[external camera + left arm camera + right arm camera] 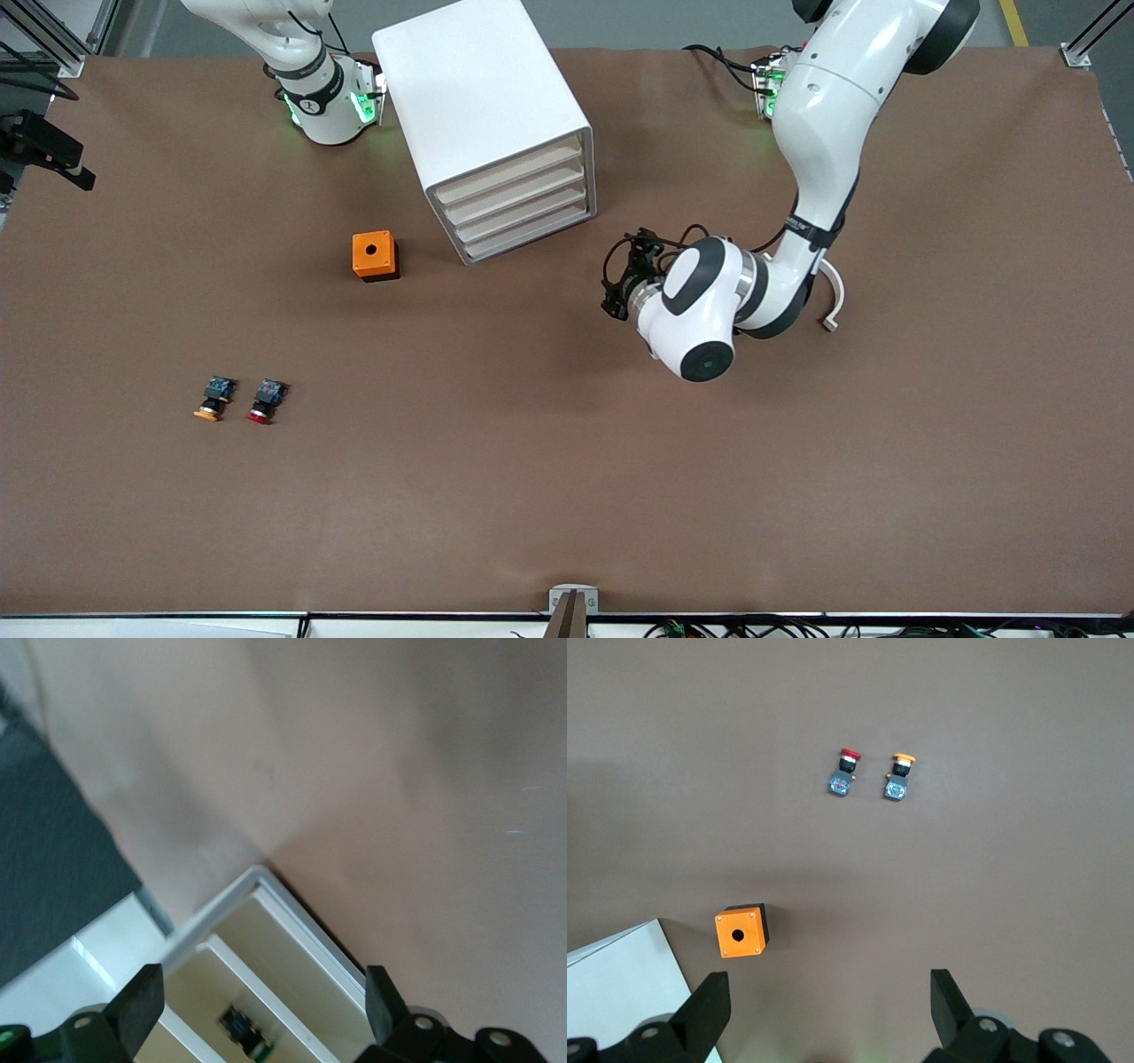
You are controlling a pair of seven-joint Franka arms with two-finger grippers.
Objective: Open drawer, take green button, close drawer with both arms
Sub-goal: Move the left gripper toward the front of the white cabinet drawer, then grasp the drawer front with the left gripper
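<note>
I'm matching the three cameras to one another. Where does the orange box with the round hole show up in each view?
Front view: the orange box sits on the brown table, beside the white cabinet, toward the right arm's end.
Left wrist view: not in it.
Right wrist view: the orange box shows near the cabinet's corner.
Shared landmark: the white cabinet, seen in all three views.

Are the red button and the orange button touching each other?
Apart. The front view shows bare table between the red button and the orange button; the right wrist view shows the same gap.
</note>
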